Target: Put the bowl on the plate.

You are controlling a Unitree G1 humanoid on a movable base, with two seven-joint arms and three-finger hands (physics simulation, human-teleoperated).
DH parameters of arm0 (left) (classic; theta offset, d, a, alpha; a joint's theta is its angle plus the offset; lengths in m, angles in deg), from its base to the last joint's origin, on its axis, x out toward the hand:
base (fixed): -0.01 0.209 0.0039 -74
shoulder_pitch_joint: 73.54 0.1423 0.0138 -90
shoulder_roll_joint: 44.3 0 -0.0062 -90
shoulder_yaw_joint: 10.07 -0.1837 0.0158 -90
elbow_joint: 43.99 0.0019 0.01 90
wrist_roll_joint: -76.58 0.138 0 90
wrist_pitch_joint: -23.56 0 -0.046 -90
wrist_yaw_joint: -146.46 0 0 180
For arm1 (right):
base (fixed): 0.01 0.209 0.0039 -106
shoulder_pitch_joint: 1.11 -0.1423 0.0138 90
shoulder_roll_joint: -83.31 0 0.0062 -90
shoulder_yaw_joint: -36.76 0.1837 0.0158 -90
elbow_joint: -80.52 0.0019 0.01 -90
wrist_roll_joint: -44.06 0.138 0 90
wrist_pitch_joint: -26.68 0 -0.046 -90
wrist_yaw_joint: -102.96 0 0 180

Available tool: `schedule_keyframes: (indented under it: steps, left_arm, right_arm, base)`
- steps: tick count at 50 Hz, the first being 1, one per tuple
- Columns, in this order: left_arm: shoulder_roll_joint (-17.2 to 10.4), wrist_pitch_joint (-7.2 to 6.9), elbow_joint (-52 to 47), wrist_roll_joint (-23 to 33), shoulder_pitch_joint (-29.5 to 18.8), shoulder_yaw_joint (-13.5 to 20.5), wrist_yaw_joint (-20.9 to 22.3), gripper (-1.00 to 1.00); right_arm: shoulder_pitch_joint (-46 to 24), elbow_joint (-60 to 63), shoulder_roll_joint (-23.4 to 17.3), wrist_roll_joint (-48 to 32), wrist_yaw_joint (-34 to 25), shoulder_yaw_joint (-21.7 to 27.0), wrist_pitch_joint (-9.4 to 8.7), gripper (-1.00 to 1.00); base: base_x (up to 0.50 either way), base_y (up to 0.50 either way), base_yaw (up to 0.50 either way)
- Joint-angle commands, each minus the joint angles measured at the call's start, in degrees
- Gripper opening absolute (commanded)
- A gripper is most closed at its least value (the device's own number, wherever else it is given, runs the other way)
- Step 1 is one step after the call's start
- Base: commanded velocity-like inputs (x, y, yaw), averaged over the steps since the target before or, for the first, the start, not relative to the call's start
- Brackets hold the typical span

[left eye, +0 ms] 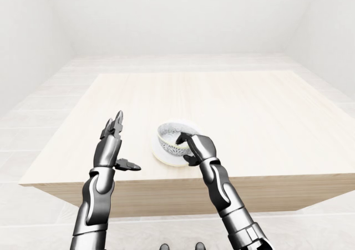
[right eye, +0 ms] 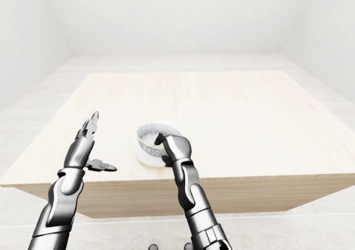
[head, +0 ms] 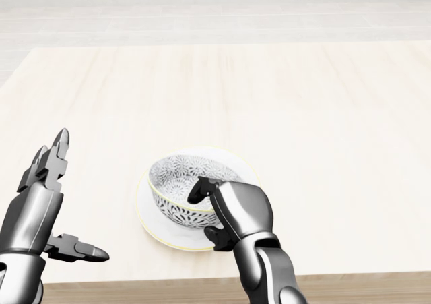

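Sitting bowl (head: 176, 183) in right hand (head: 232, 213)

Glossy silver-grey segmented arms, dark joints, black-tipped fingers (head: 199, 191) on five-finger hands.

Room, as we find it: one large table (left eye: 233, 100) with a pale wood-grain top and a plain light-wood apron along its near edge. Floor (left eye: 33, 120) of pale, whitish planks or tiles, showing at the table's left, right and far edges. Walls (left eye: 183, 17) plain white, meeting at soft corners. Light even and diffuse; we see only faint shadows.
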Motion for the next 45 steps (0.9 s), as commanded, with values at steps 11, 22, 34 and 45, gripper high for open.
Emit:
schedule_keyframes:
  steps: [11,22,34,45]
  left_arm:
    - [-0.2,0.00,0.6,-0.1,0.1,0.3,-0.3,1.00]
    - [-0.3,0.00,1.2,-0.1,-0.4,0.2,-0.6,1.00]
    - [-0.2,0.00,0.5,0.0,-0.2,0.2,-0.2,1.00]
    - [0.1,0.00,-0.2,0.3,0.1,-0.1,-0.1,1.00]
  right_arm:
    - [0.1,1.5,-0.3,-0.2,-0.4,0.4,0.00,0.51]
    - [1.0,6.5,-0.9,0.3,-4.4,0.9,0.00,1.00]
    - [3.9,21.6,-1.7,0.9,-15.6,1.3,0.00,1.00]
    - [5.5,33.6,-2.7,3.3,-22.6,3.5,0.00,1.00]
  base:
    - [0.00,0.00,0.00]
    - [0.00,0.00,0.00]
    - [0.00,0.00,0.00]
    - [0.00,0.00,0.00]
